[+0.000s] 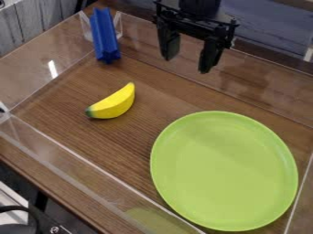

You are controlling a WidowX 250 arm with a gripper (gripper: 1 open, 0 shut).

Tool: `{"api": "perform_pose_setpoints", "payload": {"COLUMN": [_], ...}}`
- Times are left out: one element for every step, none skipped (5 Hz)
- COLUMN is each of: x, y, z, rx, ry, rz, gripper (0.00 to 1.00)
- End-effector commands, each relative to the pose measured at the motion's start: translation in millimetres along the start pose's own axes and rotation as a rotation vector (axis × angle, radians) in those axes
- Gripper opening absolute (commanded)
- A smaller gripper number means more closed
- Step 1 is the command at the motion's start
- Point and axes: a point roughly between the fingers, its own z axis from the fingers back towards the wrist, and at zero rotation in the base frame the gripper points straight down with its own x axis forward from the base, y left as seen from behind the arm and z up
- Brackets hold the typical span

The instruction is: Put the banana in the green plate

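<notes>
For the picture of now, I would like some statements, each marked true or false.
1. The banana lies inside the green plate. False: it lies on the table, apart from the plate.
2. The blue object stands upright. True.
3. The tool is closed on the banana. False: it is open and holds nothing.
4. The green plate is larger than the banana. True.
5. The banana is red. False: it is yellow, with a greenish tip.
</notes>
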Motion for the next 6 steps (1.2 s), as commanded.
{"api": "perform_pose_setpoints", "payload": {"x": [-1.5,-5.5,-11.7,-16.4,-18.9,-20.3], "y": [10,29,48,64,71,76], "z": [-8.0,-17.5,-22.6,-30.3,-38.3,-46.2], "rx": [0.006,0.018,0.033,0.048,0.055,0.056], "ry": [0.008,0.002,-0.005,-0.005,0.001,0.012], "rz": [-0.011,-0.045,-0.066,-0.093,-0.118,-0.133], "gripper": [1.0,1.0,1.0,1.0,1.0,1.0]}}
